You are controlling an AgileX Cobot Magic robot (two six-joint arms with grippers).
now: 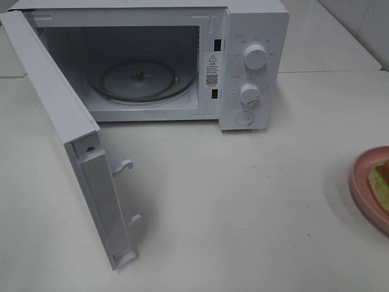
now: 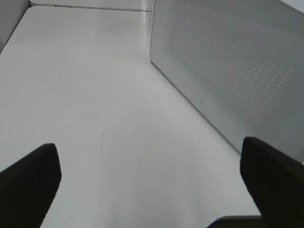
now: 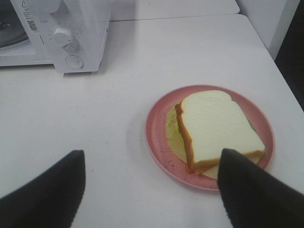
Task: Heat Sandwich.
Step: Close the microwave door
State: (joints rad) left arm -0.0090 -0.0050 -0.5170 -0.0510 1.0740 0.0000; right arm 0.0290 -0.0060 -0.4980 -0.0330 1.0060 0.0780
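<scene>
The soft, square sandwich (image 3: 216,130) with tan crust is lying on a round pink plate (image 3: 156,128), well apart from the glossy white microwave (image 1: 255,36). Both the left gripper (image 2: 152,190) and right gripper (image 3: 152,190) are gaping apart, holding nothing.

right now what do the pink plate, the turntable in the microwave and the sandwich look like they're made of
The pink plate looks like matte plastic: uniform colour, dull sheen, faint dark scuffs. The turntable looks like clear glass: see-through, with glossy ringed reflections. The sandwich looks foam-like, possibly a replica: smooth, even bread face, crisp orange-brown crust, flat pale green layer. Real bread cannot be ruled out.
</scene>
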